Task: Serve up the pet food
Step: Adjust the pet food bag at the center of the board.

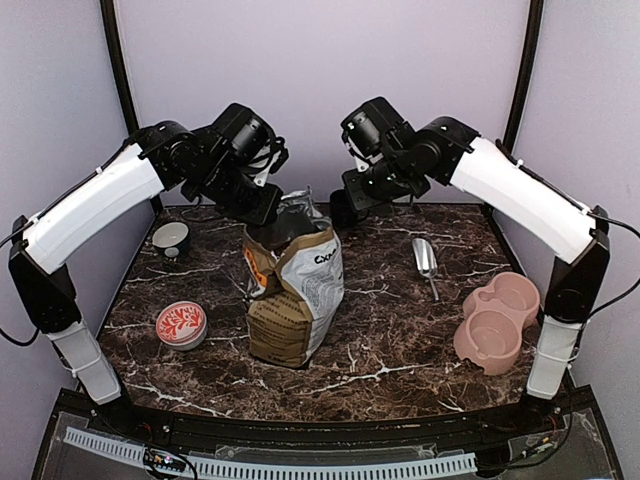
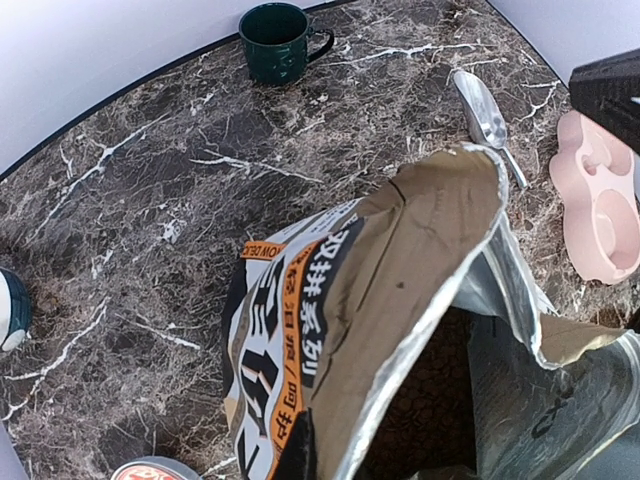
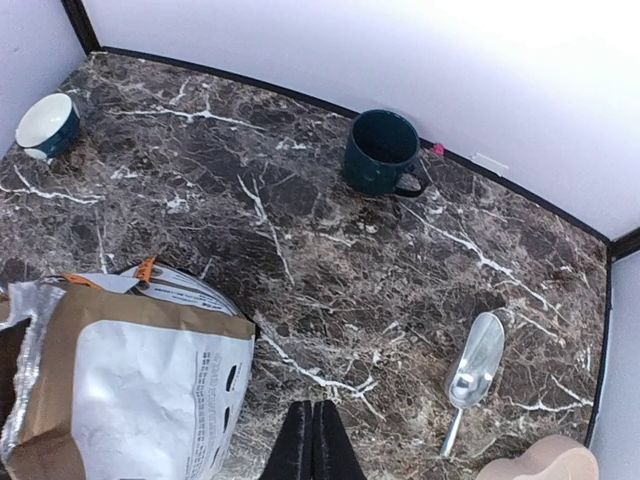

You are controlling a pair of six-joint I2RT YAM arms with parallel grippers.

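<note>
Station, far left: a small blue-and-white bowl [image 1: 171, 238] is sitting near the back, and a red-patterned dish [image 1: 181, 324] is sitting nearer the front. Neither is playing any part.

Left gripper [image 1: 262, 208]: it is hanging right at the top rim of the paper bag [image 1: 295, 290]. Its fingers are barely showing in its own wrist view, so I cannot tell whether they are pinching the rim or loose.

Bag, centre: it is standing upright with its mouth gaping. The pet food [image 2: 425, 405] is lying deep inside as a dark heap, and none is showing outside the bag.

Right gripper [image 3: 312, 440]: it is hovering behind and to the right of the bag, fingers pressed together on nothing. A dark green mug [image 3: 381, 152] is standing at the back edge.

Right side: a metal scoop [image 1: 425, 258] is lying flat on the marble, apart from everything. The pink double bowl [image 1: 497, 308] is standing empty.

Step in hand, as I judge it: steadying the opened bag, with serving not yet started. The next move is probably calling for the right fingers to part, drop onto the scoop's handle and carry it to the bag mouth.
</note>
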